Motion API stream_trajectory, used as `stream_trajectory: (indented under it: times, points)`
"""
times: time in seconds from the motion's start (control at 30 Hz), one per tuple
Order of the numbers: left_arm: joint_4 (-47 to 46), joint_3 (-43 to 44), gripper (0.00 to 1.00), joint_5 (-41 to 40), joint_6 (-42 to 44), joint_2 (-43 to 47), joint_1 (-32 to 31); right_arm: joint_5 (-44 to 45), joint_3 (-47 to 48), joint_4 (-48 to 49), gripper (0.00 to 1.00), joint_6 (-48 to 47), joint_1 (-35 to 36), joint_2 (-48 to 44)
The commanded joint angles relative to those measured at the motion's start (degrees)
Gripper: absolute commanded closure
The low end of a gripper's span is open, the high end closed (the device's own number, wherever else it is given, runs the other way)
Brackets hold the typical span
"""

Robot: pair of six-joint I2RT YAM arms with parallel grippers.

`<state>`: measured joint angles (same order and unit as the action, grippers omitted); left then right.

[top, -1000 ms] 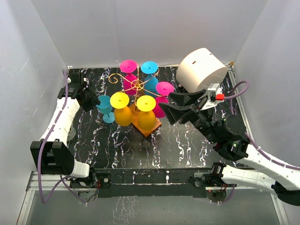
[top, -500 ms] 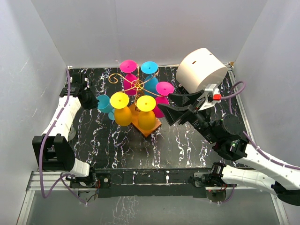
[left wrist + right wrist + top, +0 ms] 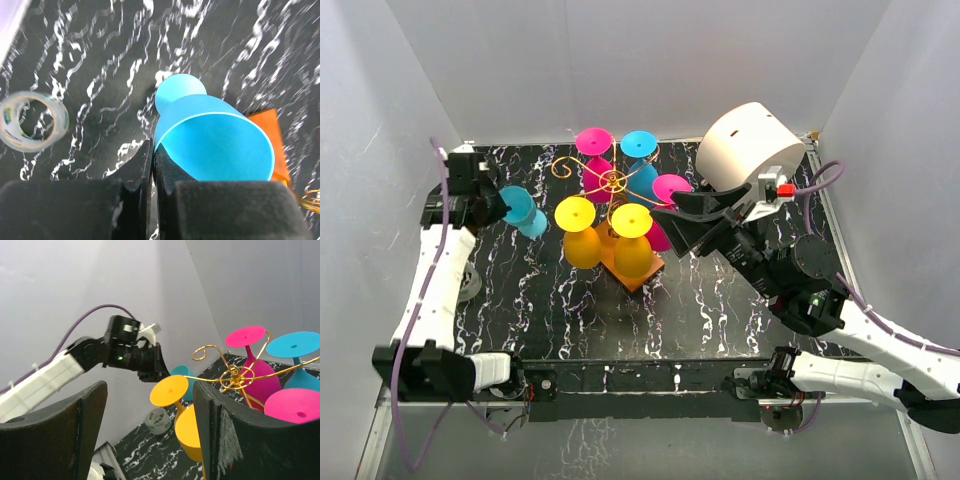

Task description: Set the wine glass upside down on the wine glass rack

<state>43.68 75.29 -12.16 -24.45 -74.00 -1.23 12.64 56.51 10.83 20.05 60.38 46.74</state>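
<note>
My left gripper [image 3: 500,203] is shut on the rim of a cyan wine glass [image 3: 524,211], one finger inside the bowl and one outside. The glass hangs tilted above the table's back left, left of the rack. In the left wrist view the wine glass [image 3: 215,145] shows its open bowl, with its foot beyond, and the left gripper [image 3: 153,150] pinches its edge. The gold wire wine glass rack [image 3: 613,180] on an orange base [image 3: 642,273] carries several upside-down glasses. My right gripper [image 3: 672,222] hovers open and holds nothing just right of the rack [image 3: 234,374].
A big white cylinder [image 3: 750,148] stands at the back right. A roll of clear tape [image 3: 32,120] lies on the black marbled table near the left wall. Yellow, pink and cyan glasses hang round the rack; one curled arm at its back left is bare.
My left gripper closed on the cyan glass's rim and lifted it off the table, up and back to the left. My right gripper shifted slightly left toward the rack.
</note>
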Motion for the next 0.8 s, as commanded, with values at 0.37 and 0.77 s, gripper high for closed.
stream_trajectory:
  times: [0.37, 0.77]
  points:
    - [-19.5, 5.8, 1.0, 1.1, -7.8, 25.1, 0.4, 7.0, 18.8, 3.3, 0.35, 21.5, 0.2, 16.6]
    - [-39.4, 2.2, 1.0, 16.8, -15.4, 31.5, 0.3, 6.6, 37.4, 5.1, 0.33, 36.7, 0.3, 32.9]
